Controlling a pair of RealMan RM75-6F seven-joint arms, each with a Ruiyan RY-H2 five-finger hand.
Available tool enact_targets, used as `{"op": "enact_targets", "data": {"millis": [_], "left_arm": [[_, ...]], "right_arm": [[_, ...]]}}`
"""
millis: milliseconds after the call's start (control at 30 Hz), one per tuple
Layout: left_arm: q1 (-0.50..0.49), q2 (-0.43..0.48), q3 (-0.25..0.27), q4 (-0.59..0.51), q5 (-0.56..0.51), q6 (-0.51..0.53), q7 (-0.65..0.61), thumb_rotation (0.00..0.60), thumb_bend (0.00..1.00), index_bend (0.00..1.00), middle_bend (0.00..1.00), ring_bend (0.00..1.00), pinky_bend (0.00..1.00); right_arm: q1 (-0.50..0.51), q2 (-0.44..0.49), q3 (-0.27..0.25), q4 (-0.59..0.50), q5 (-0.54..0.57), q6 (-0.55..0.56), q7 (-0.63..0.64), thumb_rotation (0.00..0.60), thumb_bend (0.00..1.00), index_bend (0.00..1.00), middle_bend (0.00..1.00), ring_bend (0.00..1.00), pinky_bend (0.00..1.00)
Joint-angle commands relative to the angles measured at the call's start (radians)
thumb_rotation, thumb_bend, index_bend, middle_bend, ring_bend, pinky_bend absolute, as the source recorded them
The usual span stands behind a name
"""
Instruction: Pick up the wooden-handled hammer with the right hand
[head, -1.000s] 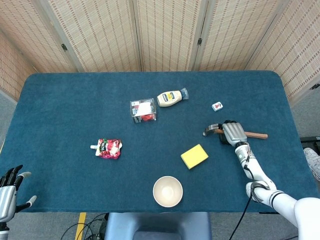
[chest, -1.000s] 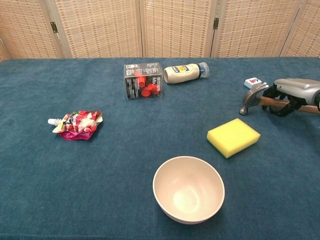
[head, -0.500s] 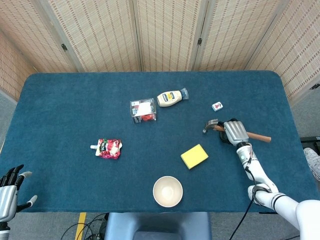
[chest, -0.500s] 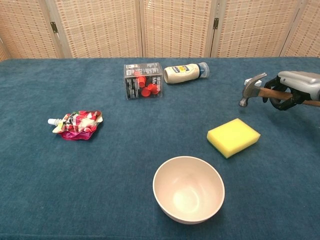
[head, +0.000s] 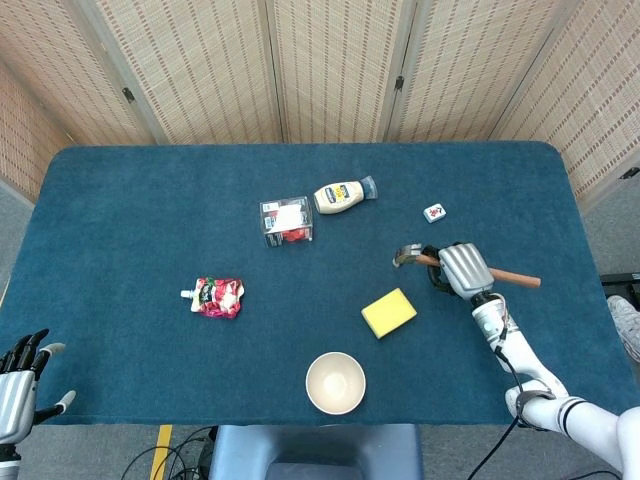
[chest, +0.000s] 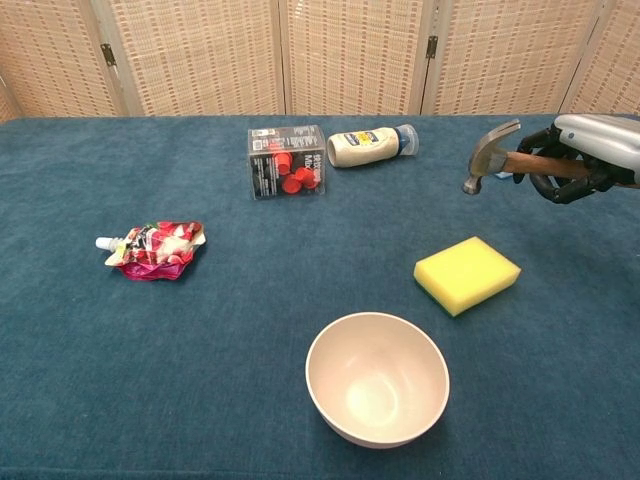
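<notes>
The wooden-handled hammer hangs in the air above the right part of the blue table, its metal head pointing left. My right hand grips the handle just behind the head, fingers wrapped around it. The handle's free end sticks out to the right in the head view. My left hand waits at the bottom left corner, off the table, fingers spread and holding nothing; the chest view does not show it.
A yellow sponge lies just below the hammer. A cream bowl stands at the front. A mayonnaise bottle, a clear box with red pieces, a small tile and a red pouch lie further off.
My right hand has lifted the hammer off the table and carried it up and slightly left. The left hand has stayed put.
</notes>
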Motion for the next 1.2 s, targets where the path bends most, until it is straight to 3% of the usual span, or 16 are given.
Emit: {"op": "enact_targets", "data": {"millis": [33,367,833,1200], "left_arm": [[0.000,0.000,0.000,0.001,0.001,0.001,-0.001,0.600,0.20,0.29,0.13,0.12,0.21],[0.014,0.003,0.004,0.012,-0.008,0.010,-0.021,0.600,0.20,0.29,0.13,0.12,0.21],[0.019,0.000,0.006,0.023,-0.005,0.012,-0.033,0.600,0.20,0.29,0.13,0.12,0.21],[0.016,0.004,0.003,0.007,0.000,0.013,-0.015,0.600,0.20,0.29,0.13,0.12,0.21]], "right_arm": [[0.000,0.030,-0.017,-0.067,-0.041,0.032,-0.040,0.600,0.71,0.82,0.89,0.72,0.62],[0.010,0.055,-0.049,-0.177,-0.082,0.032,-0.122,0.600,0.71,0.83,0.90,0.74,0.72],[-0.008,0.053,-0.120,-0.174,-0.098,-0.014,-0.151,0.600,0.71,0.84,0.91,0.75,0.72],[-0.026,0.087,-0.117,-0.223,-0.124,0.047,-0.101,0.600,0.71,0.84,0.91,0.75,0.72]]}}
